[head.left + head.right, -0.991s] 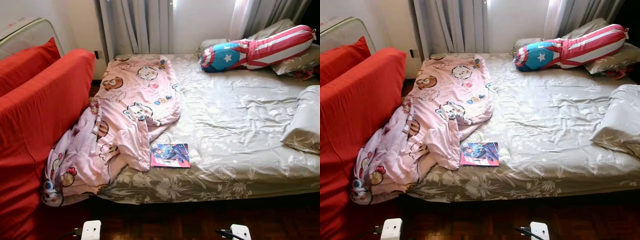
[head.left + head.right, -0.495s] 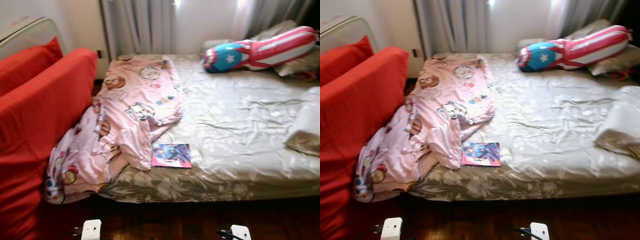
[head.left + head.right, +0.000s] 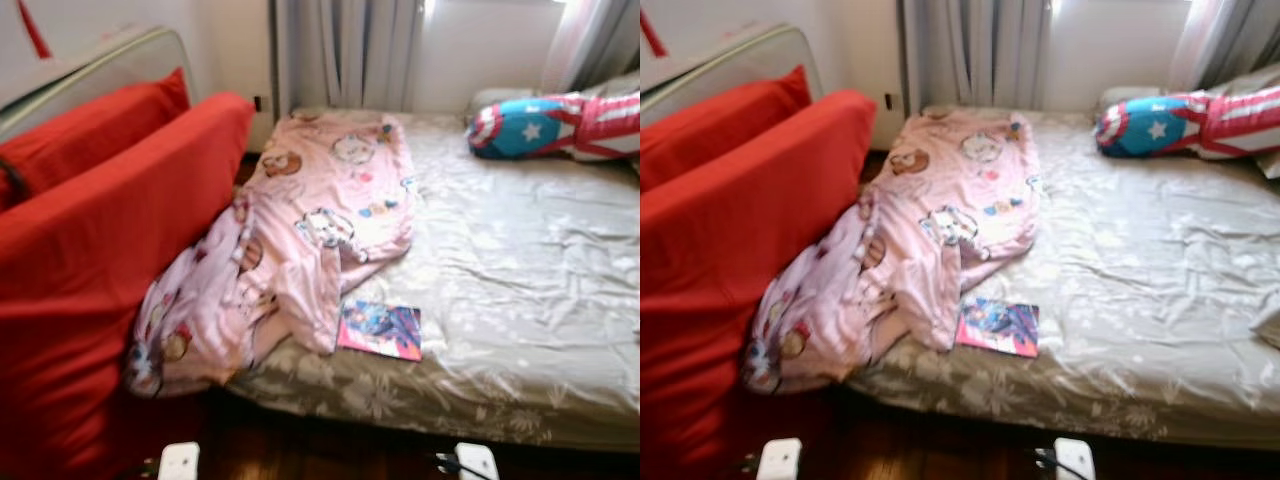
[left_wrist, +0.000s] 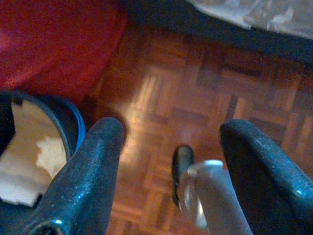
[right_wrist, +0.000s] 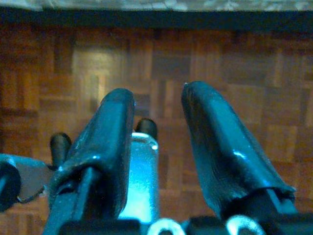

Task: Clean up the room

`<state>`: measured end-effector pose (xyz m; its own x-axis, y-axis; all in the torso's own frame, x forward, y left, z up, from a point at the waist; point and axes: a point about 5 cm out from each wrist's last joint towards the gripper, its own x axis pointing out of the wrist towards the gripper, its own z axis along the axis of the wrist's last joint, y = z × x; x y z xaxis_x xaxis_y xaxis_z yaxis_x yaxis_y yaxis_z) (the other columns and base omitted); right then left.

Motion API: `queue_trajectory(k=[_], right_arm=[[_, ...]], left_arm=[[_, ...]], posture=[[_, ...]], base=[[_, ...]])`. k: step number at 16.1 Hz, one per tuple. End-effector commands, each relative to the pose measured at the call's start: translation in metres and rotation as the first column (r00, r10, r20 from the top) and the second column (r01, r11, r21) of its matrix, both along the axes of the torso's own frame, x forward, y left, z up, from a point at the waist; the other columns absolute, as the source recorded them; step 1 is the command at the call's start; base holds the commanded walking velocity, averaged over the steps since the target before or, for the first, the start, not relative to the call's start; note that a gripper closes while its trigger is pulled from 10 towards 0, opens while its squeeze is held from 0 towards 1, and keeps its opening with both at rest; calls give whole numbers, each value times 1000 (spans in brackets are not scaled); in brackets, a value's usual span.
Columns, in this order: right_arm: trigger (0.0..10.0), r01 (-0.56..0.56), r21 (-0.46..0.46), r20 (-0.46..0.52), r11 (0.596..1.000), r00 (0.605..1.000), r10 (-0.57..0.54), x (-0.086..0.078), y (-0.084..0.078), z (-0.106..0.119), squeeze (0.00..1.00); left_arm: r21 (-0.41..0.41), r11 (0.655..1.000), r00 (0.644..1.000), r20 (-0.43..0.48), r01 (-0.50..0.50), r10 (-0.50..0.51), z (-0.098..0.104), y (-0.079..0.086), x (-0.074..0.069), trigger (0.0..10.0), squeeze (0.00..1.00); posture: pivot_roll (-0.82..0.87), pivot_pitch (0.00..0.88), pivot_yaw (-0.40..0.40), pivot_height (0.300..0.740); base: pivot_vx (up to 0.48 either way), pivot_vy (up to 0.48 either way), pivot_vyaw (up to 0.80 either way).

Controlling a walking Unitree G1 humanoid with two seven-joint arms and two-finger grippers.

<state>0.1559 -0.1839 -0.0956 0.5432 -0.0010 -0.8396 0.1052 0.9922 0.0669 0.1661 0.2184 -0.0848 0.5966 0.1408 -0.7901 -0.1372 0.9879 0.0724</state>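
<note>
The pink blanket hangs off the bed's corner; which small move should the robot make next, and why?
Probably step closer to the bed. The pink blanket spills over its edge against the red cushion, and a book lies beside it. Both the left end effector and the right end effector hang open and empty over the wooden floor, not within reach.

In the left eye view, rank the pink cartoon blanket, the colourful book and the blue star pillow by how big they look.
1. Pink cartoon-print blanket, by far largest.
2. Blue star-and-stripes bolster pillow, though cut off by the frame and farther away.
3. Colourful thin book, smallest.
</note>
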Motion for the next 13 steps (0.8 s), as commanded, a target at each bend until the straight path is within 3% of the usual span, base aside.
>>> queue_trajectory(k=[1, 3, 9, 13], right_arm=[[10000, -122, 20, -10, 992, 992, 122, -21, -8, -4, 0], [10000, -114, 29, -7, 993, 993, 115, -20, -8, -4, 0], [10000, -67, 38, -4, 997, 998, 67, -20, -8, -4, 0], [10000, 55, 73, 5, 996, 998, -56, -22, -8, -5, 0]], left_arm=[[-22, 1000, 994, -105, 22, -25, -21, -17, -57, 10000, 0], [-22, 1000, 994, -104, 20, -23, -21, -17, -57, 10000, 0], [-26, 1000, 995, -99, 16, -18, -21, -17, -55, 10000, 0], [-39, 999, 996, -84, 11, -14, -20, -17, -54, 10000, 0]], posture=[[135, 0, -152, 740], [135, 0, -153, 740], [130, 0, -153, 740], [130, 0, -143, 740]], base=[[319, 0, 0], [319, 0, 722], [321, 0, 0], [225, 0, 0]])
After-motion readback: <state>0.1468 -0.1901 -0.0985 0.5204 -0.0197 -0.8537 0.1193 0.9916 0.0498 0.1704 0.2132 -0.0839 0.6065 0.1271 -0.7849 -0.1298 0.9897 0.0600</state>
